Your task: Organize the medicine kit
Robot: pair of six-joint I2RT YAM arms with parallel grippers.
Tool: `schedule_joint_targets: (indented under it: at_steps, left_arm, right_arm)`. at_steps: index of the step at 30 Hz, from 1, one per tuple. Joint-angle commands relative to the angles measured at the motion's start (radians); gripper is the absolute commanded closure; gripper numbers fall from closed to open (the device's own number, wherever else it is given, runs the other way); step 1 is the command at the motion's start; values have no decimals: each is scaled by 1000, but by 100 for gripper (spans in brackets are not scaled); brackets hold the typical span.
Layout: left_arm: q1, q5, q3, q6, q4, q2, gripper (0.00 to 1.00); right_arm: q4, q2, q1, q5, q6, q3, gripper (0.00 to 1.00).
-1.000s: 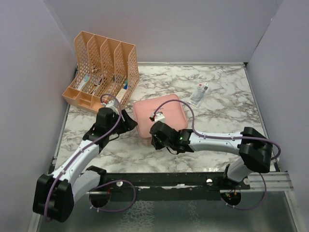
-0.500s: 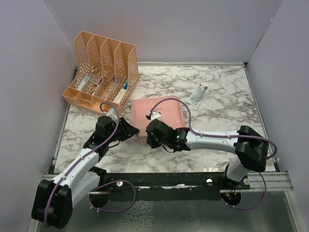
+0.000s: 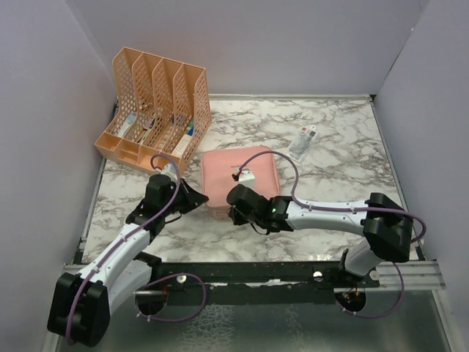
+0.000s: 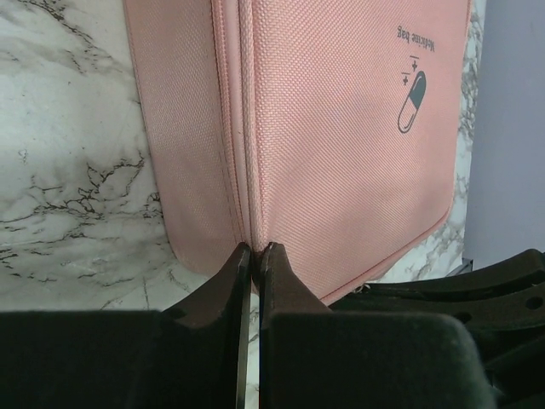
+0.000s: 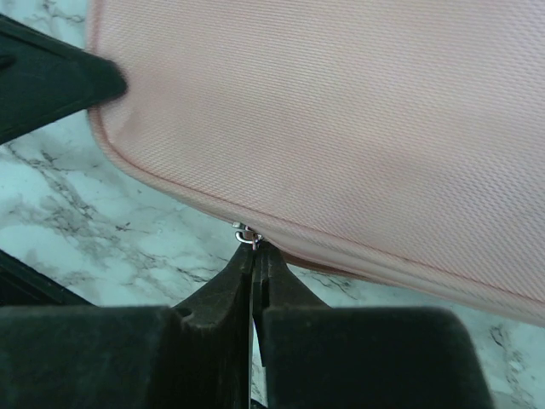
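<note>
The medicine kit (image 3: 242, 174), a pink square soft case, lies closed in the middle of the marble table, its pill logo (image 4: 411, 101) facing up. My left gripper (image 3: 202, 202) sits at the kit's front left corner. In the left wrist view its jaws (image 4: 254, 249) are shut, pinching the zip seam (image 4: 243, 128). My right gripper (image 3: 234, 211) is at the kit's front edge. Its jaws (image 5: 253, 249) are shut on the small metal zipper pull (image 5: 246, 235) under the kit's (image 5: 341, 111) rim.
An orange perforated file rack (image 3: 155, 108) with small items in it stands at the back left. A flat clear plastic packet lies at the back right. Pale walls close in the table on the left, back and right.
My left gripper has closed its jaws onto the kit's seam at the front left corner. The right arm shifted slightly and stayed shut.
</note>
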Motion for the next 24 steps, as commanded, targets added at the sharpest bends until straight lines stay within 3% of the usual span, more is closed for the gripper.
schedule_joint_targets:
  at_steps: [1,14,24]
  left_arm:
    - [4,-94,49,53,-43,2,100]
    - [5,-108,88,94,-74,26,100]
    - [4,-114,100,108,-84,38,100]
  right_arm:
    - [-140,-70,-1,174,75,-54,99]
    - [-291,-174,-17,329,153,-135,99]
    - [-334,-311,-116,355,149,-226,99]
